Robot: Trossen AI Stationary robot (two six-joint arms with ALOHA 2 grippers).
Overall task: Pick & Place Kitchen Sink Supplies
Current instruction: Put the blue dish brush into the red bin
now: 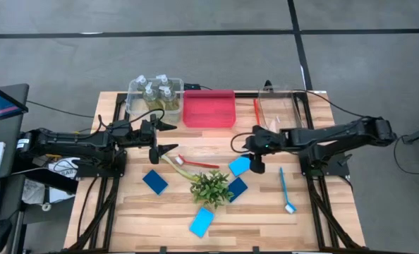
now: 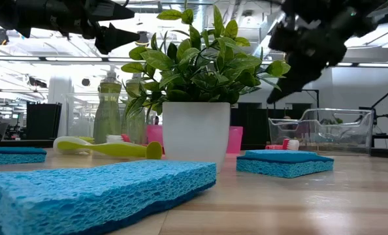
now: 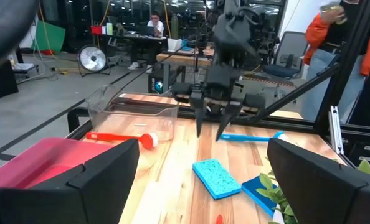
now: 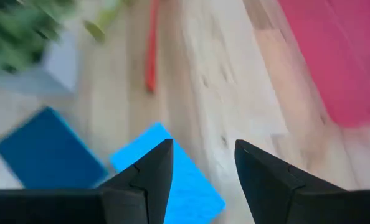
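A white pot (image 2: pixel 195 132) holding a green leafy plant (image 2: pixel 200 55) stands at centre on the wooden table (image 2: pixel 298 202). A light-blue sponge (image 2: pixel 96 186) lies flat in the foreground; a second blue sponge (image 2: pixel 284 162) lies right of the pot, and a third (image 2: pixel 14 155) at the left edge. A yellow brush (image 2: pixel 109 149) lies left of the pot. Clear bottles (image 2: pixel 108 111) stand behind it. A clear bin (image 2: pixel 321 129) sits at right. Dark arm parts hang overhead.
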